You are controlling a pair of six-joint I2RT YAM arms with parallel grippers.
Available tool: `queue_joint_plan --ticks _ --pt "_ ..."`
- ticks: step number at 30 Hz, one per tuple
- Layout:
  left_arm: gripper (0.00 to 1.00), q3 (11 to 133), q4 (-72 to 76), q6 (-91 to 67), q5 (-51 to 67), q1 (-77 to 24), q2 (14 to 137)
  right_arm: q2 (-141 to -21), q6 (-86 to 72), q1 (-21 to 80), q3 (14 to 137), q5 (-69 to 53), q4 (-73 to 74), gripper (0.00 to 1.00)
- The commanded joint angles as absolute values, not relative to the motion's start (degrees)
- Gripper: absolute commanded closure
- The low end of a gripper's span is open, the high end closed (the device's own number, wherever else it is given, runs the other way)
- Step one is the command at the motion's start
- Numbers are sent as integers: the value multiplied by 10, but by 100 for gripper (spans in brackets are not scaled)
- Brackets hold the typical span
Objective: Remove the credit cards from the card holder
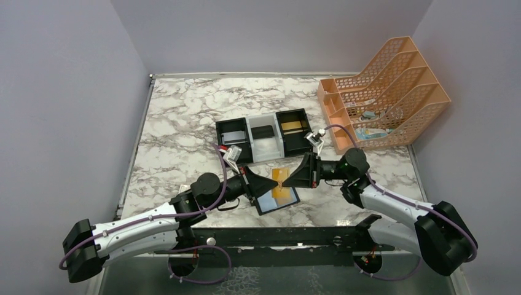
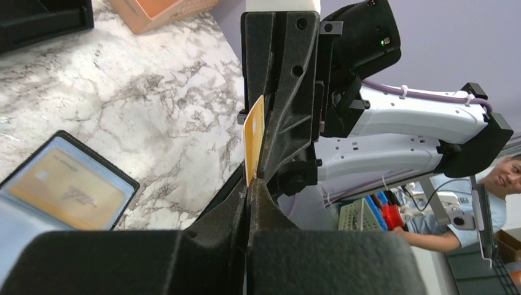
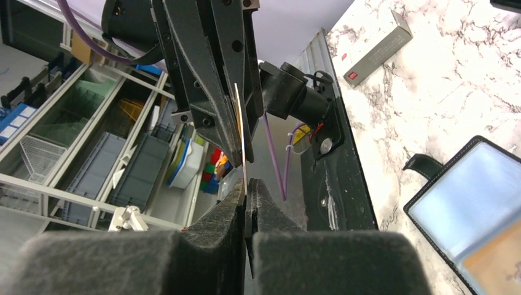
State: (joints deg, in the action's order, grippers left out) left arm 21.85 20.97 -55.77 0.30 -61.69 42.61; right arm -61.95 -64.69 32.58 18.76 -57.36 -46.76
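Observation:
The black card holder (image 1: 276, 200) lies open on the marble table; it also shows in the left wrist view (image 2: 61, 190) and the right wrist view (image 3: 473, 203). A gold-tan card (image 2: 64, 193) sits in one bluish pocket. A second gold-tan credit card (image 1: 281, 176) is held edge-on above the holder. My left gripper (image 2: 249, 184) is shut on one end of this card (image 2: 253, 138). My right gripper (image 3: 246, 184) is shut on its other end (image 3: 241, 132). The two grippers (image 1: 281, 177) meet tip to tip.
A black-white-black three-compartment tray (image 1: 264, 144) stands behind the holder, with flat grey, black and gold things inside. An orange file rack (image 1: 387, 92) stands at the back right. A white box with a red mark (image 3: 375, 46) lies near the table's front left edge.

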Motion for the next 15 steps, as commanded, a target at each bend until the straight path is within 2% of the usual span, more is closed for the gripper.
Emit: queue_joint_plan --ticks 1,2,4,5,10,15 --pt "100 227 207 -530 -61 -613 408 -641 -640 330 229 -608 -481 99" --pt "94 236 189 -520 -67 -610 406 -646 -638 330 235 -606 -480 99" --pt "58 262 128 -499 -89 -607 407 -651 -623 330 248 -591 -469 99" --pt "44 273 100 -489 -103 -607 407 -651 -607 330 254 -577 -452 99" --pt "3 300 16 -468 -180 -606 398 -635 -461 329 305 -462 -237 99" --pt "1 339 -114 -488 -248 -605 411 -613 -359 329 361 -307 -91 99"
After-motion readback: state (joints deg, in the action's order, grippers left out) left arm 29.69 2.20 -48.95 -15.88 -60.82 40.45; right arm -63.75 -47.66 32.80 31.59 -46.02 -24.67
